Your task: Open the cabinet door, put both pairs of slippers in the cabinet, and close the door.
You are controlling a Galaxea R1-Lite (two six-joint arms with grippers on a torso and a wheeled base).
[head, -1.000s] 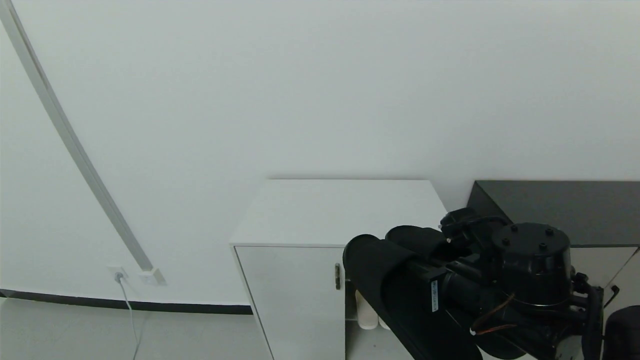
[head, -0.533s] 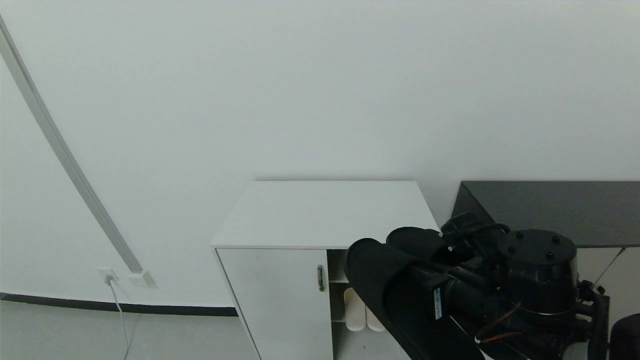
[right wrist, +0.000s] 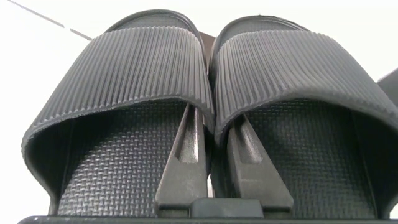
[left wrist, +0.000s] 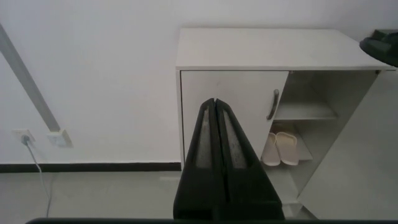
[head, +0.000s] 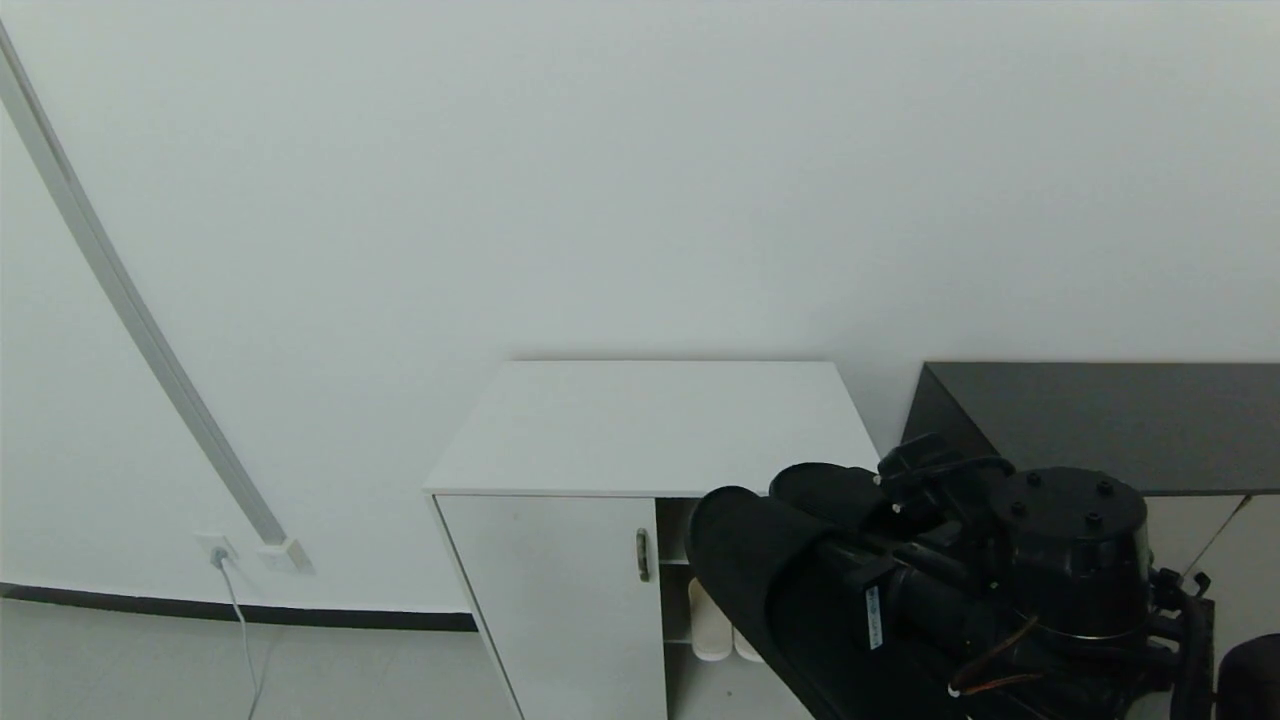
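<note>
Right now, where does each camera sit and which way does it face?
Head view: on the robot's head, looking forward and down at the white cabinet; the right arm holding the black slippers shows lower right.
Left wrist view: on the left wrist, facing the cabinet's open side and white slippers inside; left fingers shut.
Right wrist view: on the right wrist, against the black slippers; right fingers pinch them.
Shared by head and left wrist: cabinet, white slippers.
</note>
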